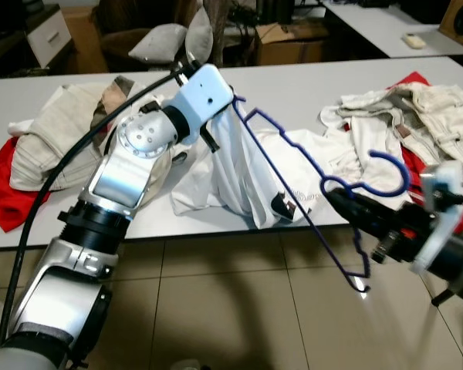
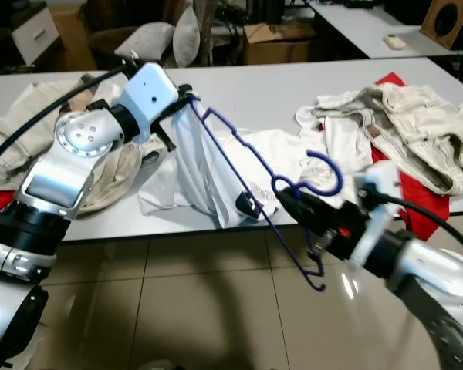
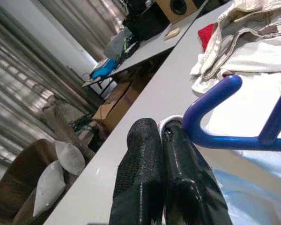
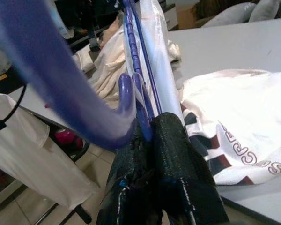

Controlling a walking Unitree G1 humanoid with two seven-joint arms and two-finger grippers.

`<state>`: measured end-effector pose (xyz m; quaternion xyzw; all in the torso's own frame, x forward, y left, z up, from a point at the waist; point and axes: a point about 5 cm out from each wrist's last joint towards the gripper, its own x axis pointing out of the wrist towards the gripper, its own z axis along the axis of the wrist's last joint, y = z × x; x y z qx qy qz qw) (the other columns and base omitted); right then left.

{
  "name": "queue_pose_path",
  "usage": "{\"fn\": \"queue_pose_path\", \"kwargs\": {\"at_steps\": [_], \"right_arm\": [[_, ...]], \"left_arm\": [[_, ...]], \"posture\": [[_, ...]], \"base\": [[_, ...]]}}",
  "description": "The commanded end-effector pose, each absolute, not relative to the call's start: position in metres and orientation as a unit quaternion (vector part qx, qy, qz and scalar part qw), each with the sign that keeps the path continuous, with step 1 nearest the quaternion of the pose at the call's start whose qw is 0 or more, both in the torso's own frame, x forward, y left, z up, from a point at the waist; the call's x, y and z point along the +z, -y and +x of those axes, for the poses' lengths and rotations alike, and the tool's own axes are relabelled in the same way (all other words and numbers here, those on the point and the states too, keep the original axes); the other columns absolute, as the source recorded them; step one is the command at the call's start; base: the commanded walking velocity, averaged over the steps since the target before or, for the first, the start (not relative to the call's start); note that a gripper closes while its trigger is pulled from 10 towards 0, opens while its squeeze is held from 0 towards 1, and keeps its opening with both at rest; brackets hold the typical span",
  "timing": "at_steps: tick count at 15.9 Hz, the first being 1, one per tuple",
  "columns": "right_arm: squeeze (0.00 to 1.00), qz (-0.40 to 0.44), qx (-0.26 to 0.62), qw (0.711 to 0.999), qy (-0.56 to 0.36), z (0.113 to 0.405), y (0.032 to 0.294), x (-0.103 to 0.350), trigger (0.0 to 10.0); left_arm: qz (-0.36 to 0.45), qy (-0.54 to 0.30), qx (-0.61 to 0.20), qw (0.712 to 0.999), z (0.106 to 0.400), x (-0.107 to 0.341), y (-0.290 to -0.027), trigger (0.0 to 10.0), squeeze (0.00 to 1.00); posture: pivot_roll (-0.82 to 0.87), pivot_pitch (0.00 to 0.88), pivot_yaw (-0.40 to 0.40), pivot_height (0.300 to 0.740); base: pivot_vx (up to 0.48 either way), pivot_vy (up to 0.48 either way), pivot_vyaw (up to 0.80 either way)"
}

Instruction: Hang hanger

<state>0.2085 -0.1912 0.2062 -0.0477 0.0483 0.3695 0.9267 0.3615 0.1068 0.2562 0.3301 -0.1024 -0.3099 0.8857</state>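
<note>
Blue hanger (image 1: 309,166) hangs over the tabletop (image 1: 293,92) edge, light and stiff; my right gripper (image 1: 341,202) jaws clamp its neck, left gripper (image 3: 161,154) jaws pinch the white shirt (image 1: 235,166) at its far shoulder.

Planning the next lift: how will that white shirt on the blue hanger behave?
Probably floppy: the white shirt droops in folds from the left gripper. Likely light. It may slide, since the blue hanger, held by the right gripper, tilts steeply.

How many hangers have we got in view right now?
1. The blue hanger is held over the table's front edge: right gripper clamps its neck below the hook, left gripper pinches the white shirt beside its far end. Clothing piles could hide others.
</note>
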Motion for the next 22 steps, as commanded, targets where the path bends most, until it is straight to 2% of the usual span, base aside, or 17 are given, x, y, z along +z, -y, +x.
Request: {"fn": "queue_pose_path", "kwargs": {"at_steps": [1, 10, 15, 17, 20, 22], "right_arm": [[0.0, -0.05, 0.367, 0.927, -0.055, 0.211, 0.188, 0.206, 10.0], [0.0, -0.058, 0.329, 0.939, -0.083, 0.212, 0.187, 0.202, 10.0], [0.0, -0.091, 0.335, 0.927, -0.14, 0.216, 0.176, 0.184, 10.0], [0.0, -0.092, 0.317, 0.931, -0.155, 0.22, 0.174, 0.179, 10.0], [0.0, -0.045, 0.233, 0.958, -0.16, 0.237, 0.167, 0.183, 10.0], [0.0, 0.007, 0.246, 0.959, -0.143, 0.237, 0.153, 0.19, 10.0]], "left_arm": [[0.339, 0.101, -0.309, 0.883, 0.361, 0.258, -0.108, 0.0, 0.0], [0.361, 0.085, -0.311, 0.875, 0.363, 0.253, -0.109, 0.0, 0.0], [0.349, 0.101, -0.342, 0.867, 0.358, 0.258, -0.093, 0.0, 0.0], [0.349, 0.107, -0.35, 0.862, 0.355, 0.261, -0.089, 0.0, 0.0], [0.366, 0.121, -0.371, 0.845, 0.347, 0.271, -0.081, 0.0, 0.0], [0.379, 0.123, -0.375, 0.837, 0.345, 0.271, -0.076, 0.0, 0.0]], "posture": [[-0.11, 0.0, 0.025, 0.74], [-0.12, 0.0, 0.032, 0.74], [-0.12, 0.0, 0.023, 0.74], [-0.12, 0.0, 0.02, 0.74], [-0.12, 0.0, 0.005, 0.74], [-0.13, 0.0, 0.0, 0.74]], "base": [[0.0, 0.0, 0.0], [0.0, 0.0, 0.0], [0.0, 0.0, 0.0], [0.0, 0.0, 0.0], [0.0, 0.0, 0.0], [0.0, 0.0, 0.0]]}}
